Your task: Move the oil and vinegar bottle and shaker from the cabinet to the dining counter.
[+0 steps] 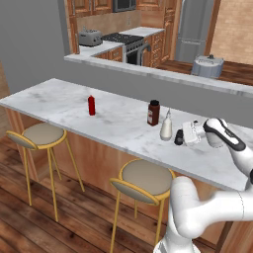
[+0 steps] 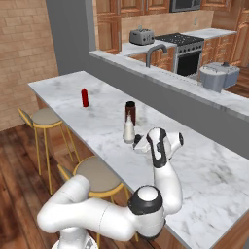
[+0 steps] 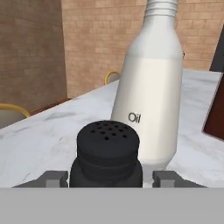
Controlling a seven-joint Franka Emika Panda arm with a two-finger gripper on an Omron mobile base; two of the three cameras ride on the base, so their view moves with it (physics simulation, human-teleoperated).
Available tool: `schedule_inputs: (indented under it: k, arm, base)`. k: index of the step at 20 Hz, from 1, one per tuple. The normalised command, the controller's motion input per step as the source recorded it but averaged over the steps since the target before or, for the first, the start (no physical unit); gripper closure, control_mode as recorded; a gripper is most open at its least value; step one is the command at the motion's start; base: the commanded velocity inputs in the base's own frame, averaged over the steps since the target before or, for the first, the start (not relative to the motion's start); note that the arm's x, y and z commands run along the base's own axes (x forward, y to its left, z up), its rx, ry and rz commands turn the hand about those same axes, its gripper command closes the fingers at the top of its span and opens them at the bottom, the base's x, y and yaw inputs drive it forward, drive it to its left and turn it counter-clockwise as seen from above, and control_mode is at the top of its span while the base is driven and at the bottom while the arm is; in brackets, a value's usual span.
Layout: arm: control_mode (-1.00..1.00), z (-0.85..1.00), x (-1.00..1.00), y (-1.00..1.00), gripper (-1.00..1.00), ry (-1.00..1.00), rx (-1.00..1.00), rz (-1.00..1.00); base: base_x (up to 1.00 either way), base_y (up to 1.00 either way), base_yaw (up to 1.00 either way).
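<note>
Shaker between parted pincer, beside bottle.

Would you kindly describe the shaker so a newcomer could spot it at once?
On the long marble dining counter, look beside the pale oil and vinegar bottle. The shaker stands just right of it: short, black, with a perforated cap, far squatter than the brown jar.

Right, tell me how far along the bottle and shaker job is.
Nearly finished. The bottle stands upright on the dining counter. The shaker stands there too, just beside the bottle, between the pincer tips, which sit clear of its sides, so it looks released. Left: back the pincer away without knocking either.
</note>
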Motion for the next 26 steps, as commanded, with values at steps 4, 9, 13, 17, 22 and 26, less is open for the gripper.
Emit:
schedule_inputs:
  k: [4, 9, 13, 17, 22, 26]
  arm:
    - [-1.00, -0.08, -0.01, -0.15, -1.00, 0.00, 0.00, 0.00]
    - [-1.00, 0.00, 0.00, -0.28, -1.00, 0.00, 0.00, 0.00]
    - [-1.00, 0.02, -0.06, -0.33, -1.00, 0.00, 0.00, 0.00]
    - [-1.00, 0.22, -0.21, -0.31, -1.00, 0.00, 0.00, 0.00]
    - [-1.00, 0.35, -0.41, 0.00, -1.00, 0.13, 0.01, -0.07]
    - [-1.00, 0.44, -0.41, 0.16, -1.00, 0.27, 0.00, -0.07]
  base:
    - [0.00, 0.00, 0.00]
    - [0.00, 0.00, 0.00]
    - [0.00, 0.00, 0.00]
    - [0.00, 0.00, 0.00]
    - [0.00, 0.00, 0.00]
    - [0.00, 0.00, 0.00]
